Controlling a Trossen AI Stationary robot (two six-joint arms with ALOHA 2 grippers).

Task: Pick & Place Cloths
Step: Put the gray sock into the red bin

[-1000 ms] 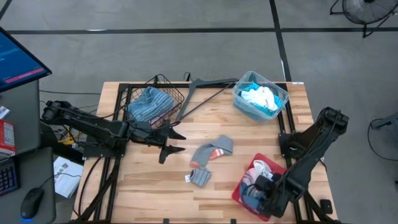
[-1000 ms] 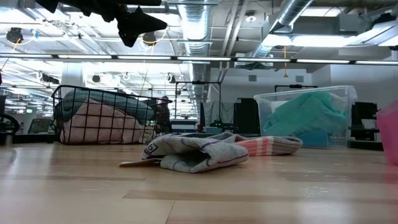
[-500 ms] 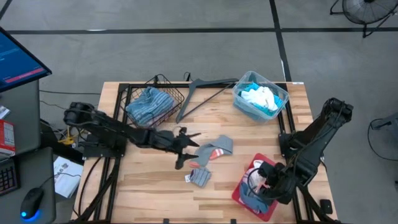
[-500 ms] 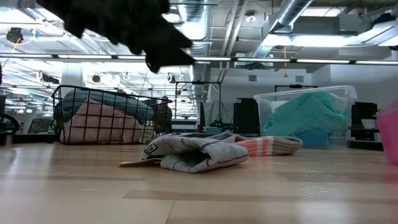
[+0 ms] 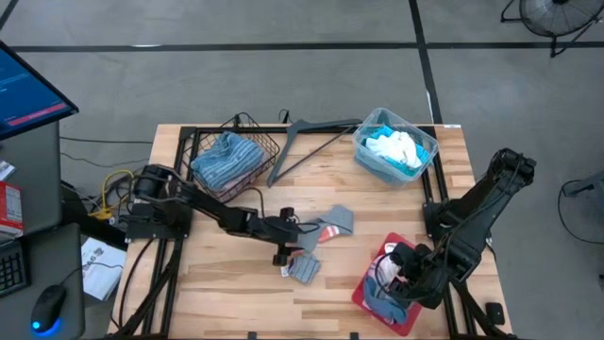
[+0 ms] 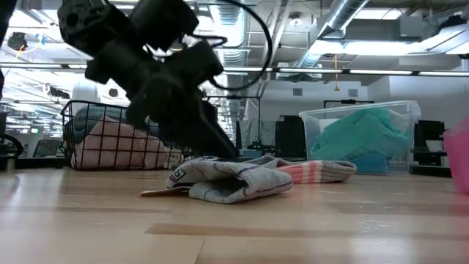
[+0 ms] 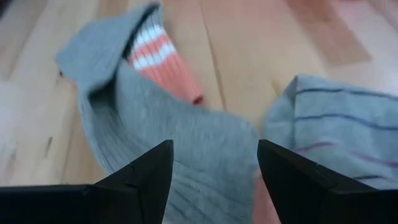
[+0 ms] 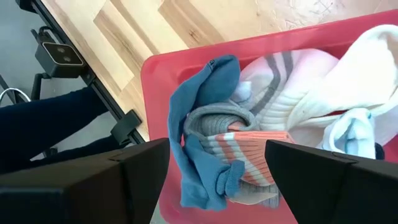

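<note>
At the far left of the tabletop (image 5: 217,283) a wire basket (image 5: 269,151) is seen, with a blue-grey striped cloth (image 5: 226,159) lying in it; a pink checked cloth (image 6: 117,150) is also made out behind its wires in the low view. From this side the left arm is stretched toward the middle, and the left claw (image 5: 283,247) is held low over the two loose socks. In the left wrist view its fingers (image 7: 146,174) are seen apart, with nothing between them, and the grey sock with orange trim (image 7: 168,124) lies directly ahead and under them. This sock (image 5: 323,227) is laid with its long axis slanting from the claw away toward the far right. Just beside it, on the near side, the small grey striped sock (image 5: 304,268) is found. The left arm is clearly the nearer one to both.

Further right, a clear bin (image 5: 422,161) with turquoise and white cloths (image 5: 392,148) is placed at the far edge. At the near right the red tray (image 8: 186,62) is filled with a blue cloth (image 8: 199,143) and white and striped ones. The right claw (image 5: 401,279) hangs over it, its fingers (image 8: 124,180) spread and nothing gripped.

Whether the left fingertips already touch the sock cannot be told from the wrist view.
</note>
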